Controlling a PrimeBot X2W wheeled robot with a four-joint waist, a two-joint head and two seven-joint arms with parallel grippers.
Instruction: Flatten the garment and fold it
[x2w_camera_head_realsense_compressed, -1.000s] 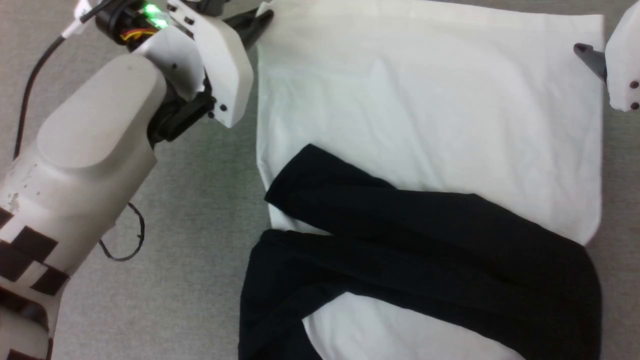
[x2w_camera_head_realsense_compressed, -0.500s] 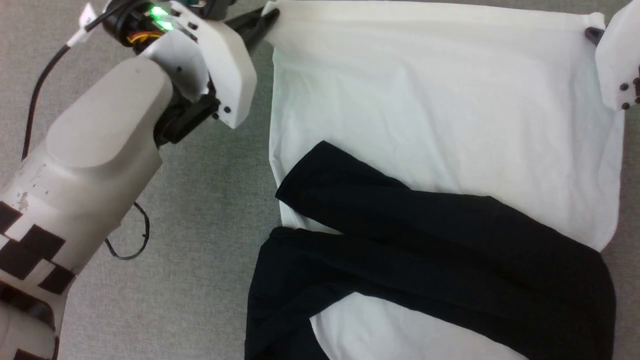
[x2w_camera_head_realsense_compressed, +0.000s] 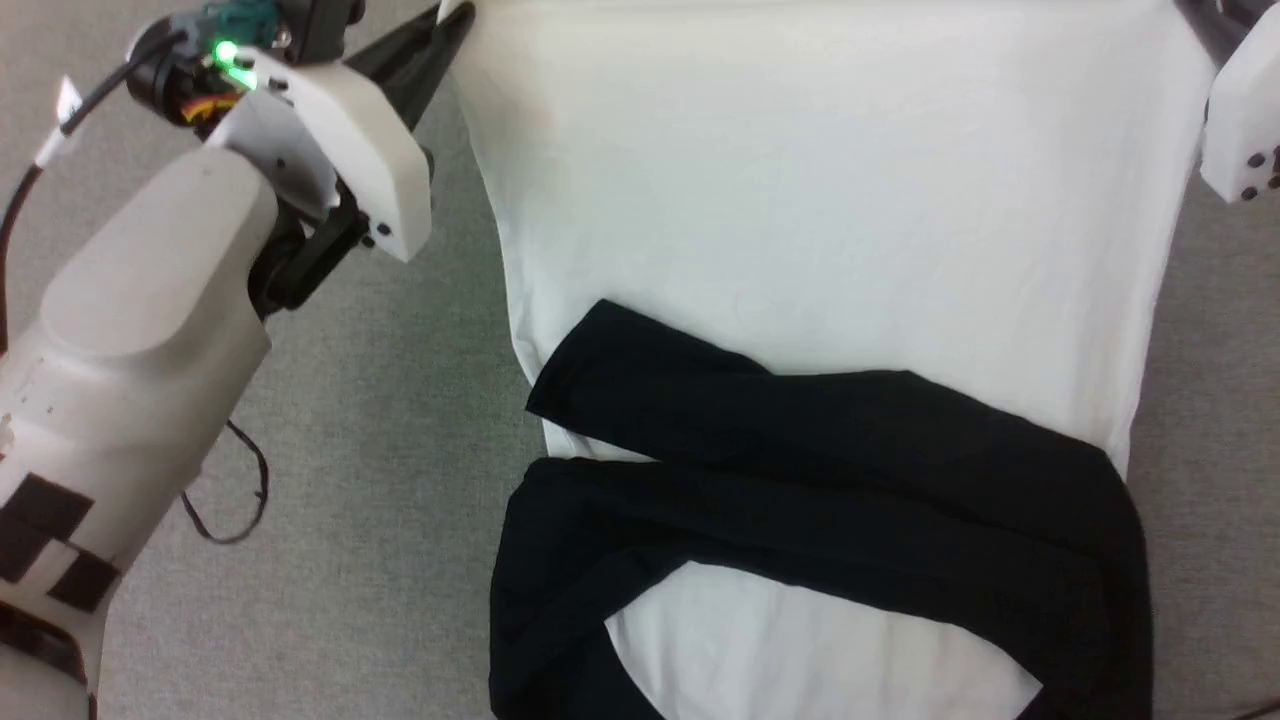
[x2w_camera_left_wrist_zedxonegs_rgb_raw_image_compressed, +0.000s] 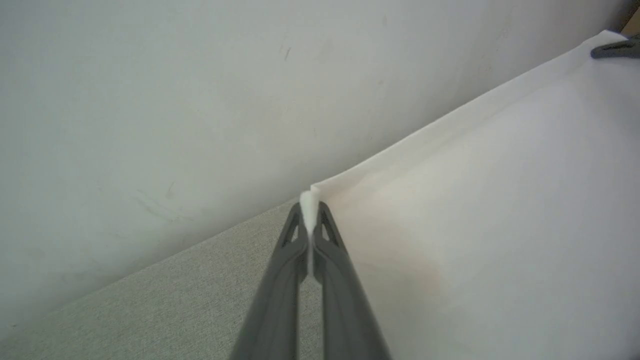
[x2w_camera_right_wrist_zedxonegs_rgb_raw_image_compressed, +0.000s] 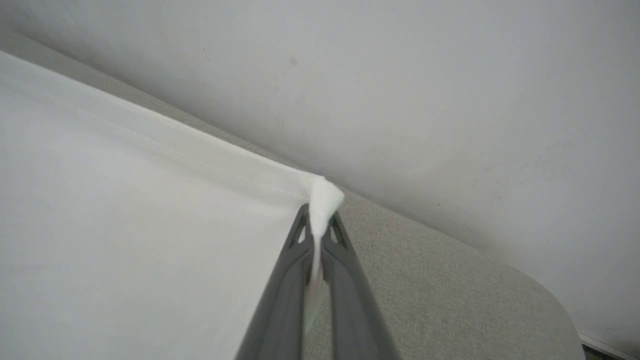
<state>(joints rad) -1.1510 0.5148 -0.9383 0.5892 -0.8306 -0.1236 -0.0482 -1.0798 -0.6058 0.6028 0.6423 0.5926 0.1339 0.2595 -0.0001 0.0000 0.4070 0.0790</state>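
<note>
**Hem of the garment (x2w_camera_head_realsense_compressed: 820, 200) gripped at both corners**

The garment lies on the grey table (x2w_camera_head_realsense_compressed: 380, 450) with its hem end lifted and takes up the middle and right of the head view. Its long axis runs from the top of the frame to the bottom. The straight white hem is at the top edge and the shoulder end is toward the bottom. The black sleeves (x2w_camera_head_realsense_compressed: 830, 470) are folded across the cream-white body and lie crosswise in the lower half of the frame, meeting toward the right.

The left end effector (x2w_camera_head_realsense_compressed: 455, 18) is clenched on the hem corner at the upper left. In the left wrist view, a tuft of white cloth is pinched between its fingers (x2w_camera_left_wrist_zedxonegs_rgb_raw_image_compressed: 330, 260). The right end effector (x2w_camera_head_realsense_compressed: 1200, 20) grasps the opposite hem corner at the upper right, and its wrist view shows cloth bunched between its closed fingers (x2w_camera_right_wrist_zedxonegs_rgb_raw_image_compressed: 337, 265). The hem runs straight between the two corners. A pale wall (x2w_camera_left_wrist_zedxonegs_rgb_raw_image_compressed: 200, 100) stands behind the table.
</note>
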